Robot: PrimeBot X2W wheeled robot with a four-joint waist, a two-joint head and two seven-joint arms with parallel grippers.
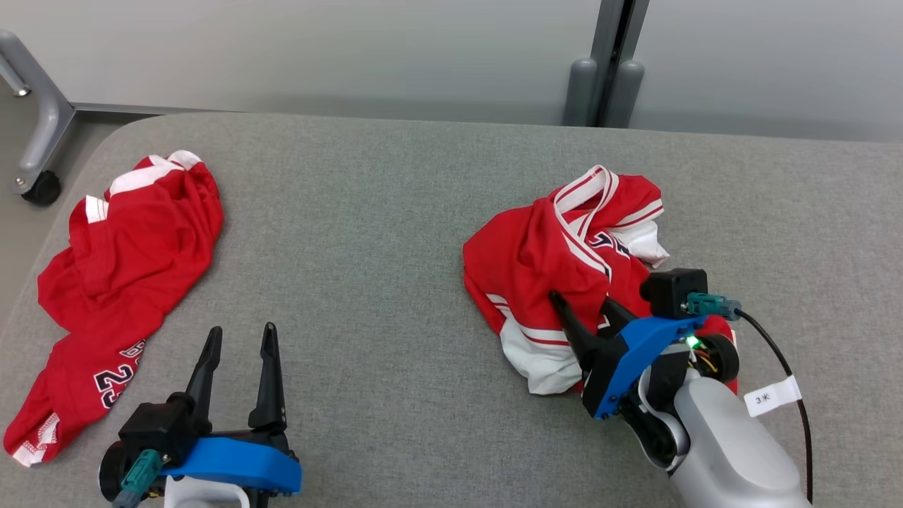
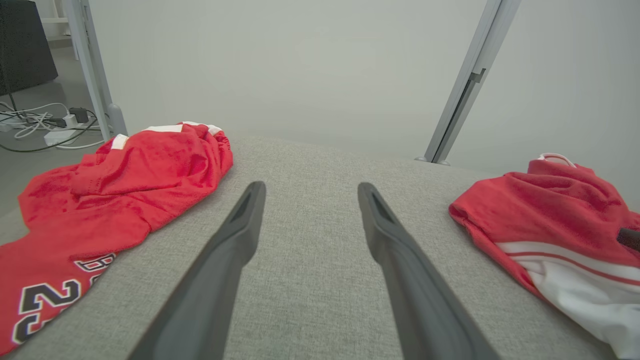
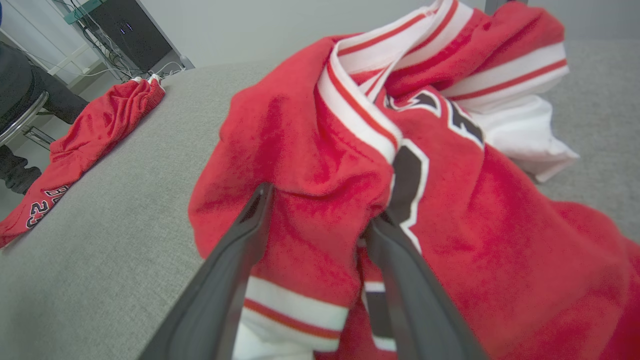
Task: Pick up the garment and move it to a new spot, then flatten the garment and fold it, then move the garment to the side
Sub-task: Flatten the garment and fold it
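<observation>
The right hand (image 1: pixel 580 299) is tipped down onto the crumpled red-and-white garment (image 1: pixel 536 247). Its two dark fingers (image 3: pixel 235 260) stand wide apart and press into the cloth, with a raised fold of red fabric between them; the right wrist view shows the hand (image 3: pixel 320 205) straddling that fold just below a black, white-edged numeral, not yet closed on it. The garment (image 3: pixel 310 140) lies bunched in a heap on the right half of the grey fabric-covered desk (image 1: pixel 367 247), striped collar uppermost toward the far edge and a white panel spilling out at the near side beside the fingers. A black cable with a white tag (image 1: pixel 772 395) runs along the right forearm. The left hand (image 1: pixel 242 328) is near the front edge, well apart from the garment, fingers spread wide with nothing between them; from its own wrist view the hand (image 2: pixel 310 186) points across bare grey cloth, the garment (image 2: pixel 550 200) off to one side. A second red garment (image 1: pixel 134 240) with black-and-white lettering lies loosely along the left edge of the desk, near the left hand but not touching it. Beyond the desk stand a pale wall and a grey metal post (image 1: pixel 607 63), and a frame leg on a caster (image 1: pixel 41 189) is at the far left.
</observation>
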